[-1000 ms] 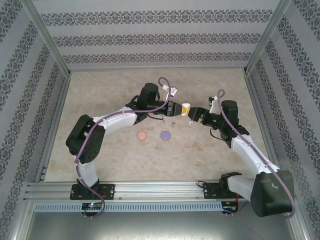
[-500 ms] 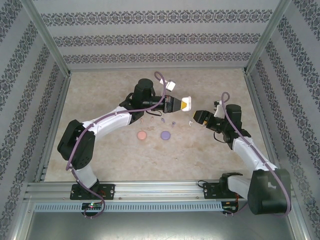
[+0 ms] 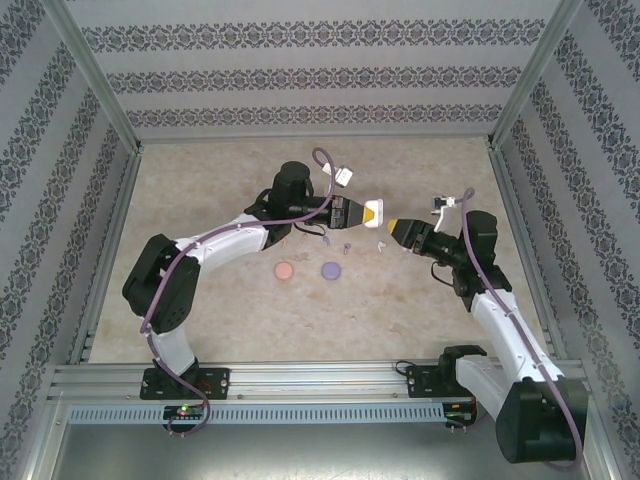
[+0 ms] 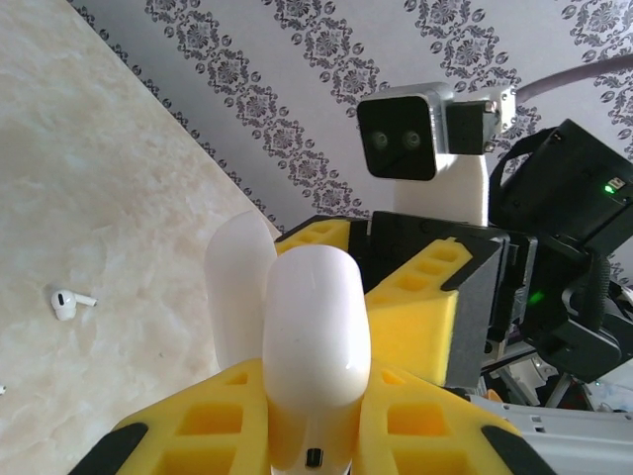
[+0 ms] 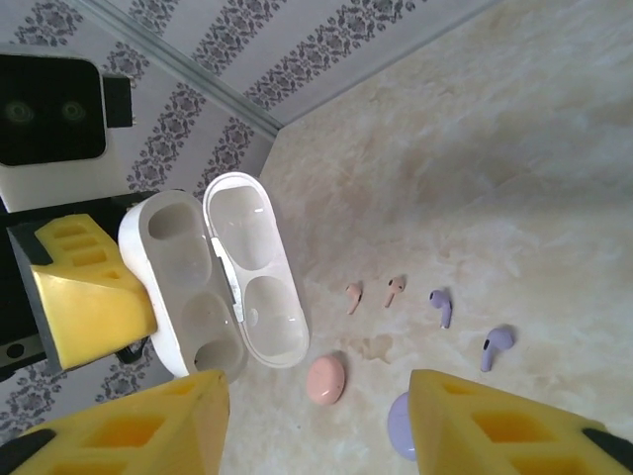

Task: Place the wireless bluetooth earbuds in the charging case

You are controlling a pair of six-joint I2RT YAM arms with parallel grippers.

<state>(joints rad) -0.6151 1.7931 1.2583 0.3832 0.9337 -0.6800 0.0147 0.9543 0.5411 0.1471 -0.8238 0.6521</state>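
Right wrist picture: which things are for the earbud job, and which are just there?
For the job: white charging case, open, in the left gripper; two pinkish earbuds; two purple earbuds; closed pink case; closed purple case.
Just there: patterned wall; camera box on the left arm.

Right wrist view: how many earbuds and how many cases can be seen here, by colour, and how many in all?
pinkish earbuds: 2
purple earbuds: 2
pink case: 1
purple case, partly hidden: 1
white case, open: 1
Total: 7
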